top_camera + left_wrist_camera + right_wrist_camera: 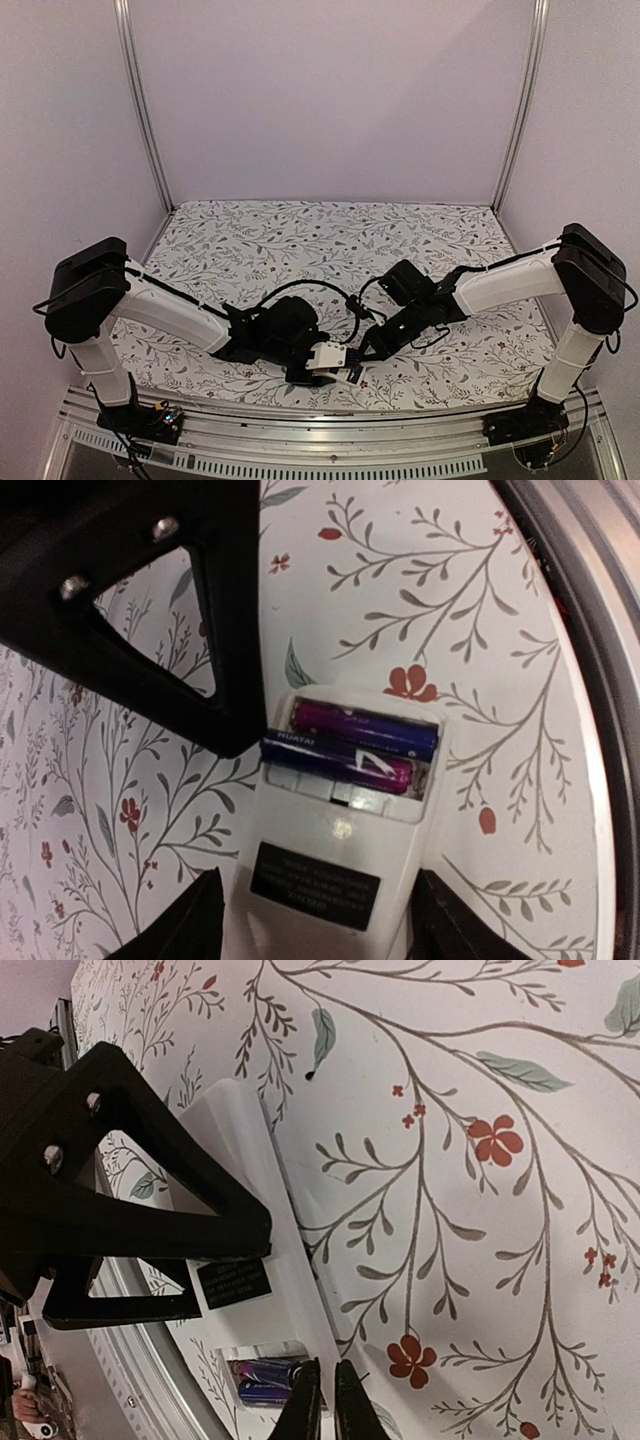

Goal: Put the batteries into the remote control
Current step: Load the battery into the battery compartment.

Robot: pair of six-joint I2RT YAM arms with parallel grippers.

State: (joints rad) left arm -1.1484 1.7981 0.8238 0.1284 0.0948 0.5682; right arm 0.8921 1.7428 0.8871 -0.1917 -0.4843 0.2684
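While left pincer (320, 925) clamps remote (335, 830) by long sides, right pincer (323, 1400) tips sit almost together, nothing visible between, pointed at remote's open compartment. Remote: white back up, at near edge of bench (480, 630) between arms; whether resting on bench, unclear. Batteries (350, 745): both in compartment, side by side; one lies flat, other slants, end overhanging rim beside right pincer tip.

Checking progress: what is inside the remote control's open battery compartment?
Two batteries lie side by side in the remote control; the nearer one sits askew. The contacts beneath are covered.
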